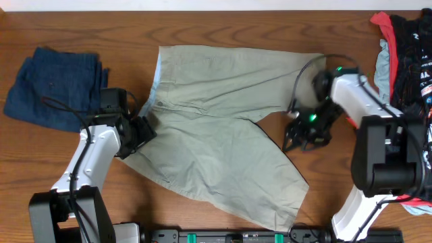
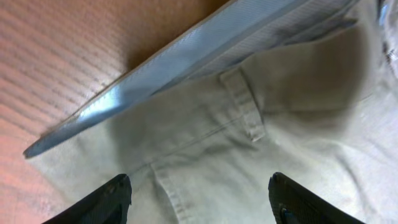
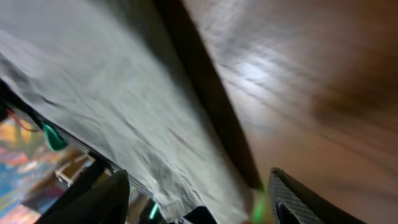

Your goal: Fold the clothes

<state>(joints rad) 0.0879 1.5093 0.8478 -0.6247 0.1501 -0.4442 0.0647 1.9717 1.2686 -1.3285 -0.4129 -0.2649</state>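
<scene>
The khaki-beige shorts (image 1: pixel 223 135) lie spread flat across the middle of the table, waistband at the left, legs to the right. The pale blue waistband lining (image 2: pixel 186 50) shows in the left wrist view. My left gripper (image 1: pixel 138 131) is open, its fingers (image 2: pixel 199 199) just above the waistband near a belt loop (image 2: pixel 245 106). My right gripper (image 1: pixel 300 138) is open over bare wood just right of the lower leg's edge (image 3: pixel 124 112). A folded dark blue denim garment (image 1: pixel 54 88) lies at the far left. Red, black and pale-blue garments (image 1: pixel 405 54) are piled at the right edge.
The wooden table (image 1: pixel 236 27) extends behind the shorts. The right arm's base (image 1: pixel 388 162) stands at the right, next to the clothes pile. The left arm's base (image 1: pixel 67 216) is at the front left.
</scene>
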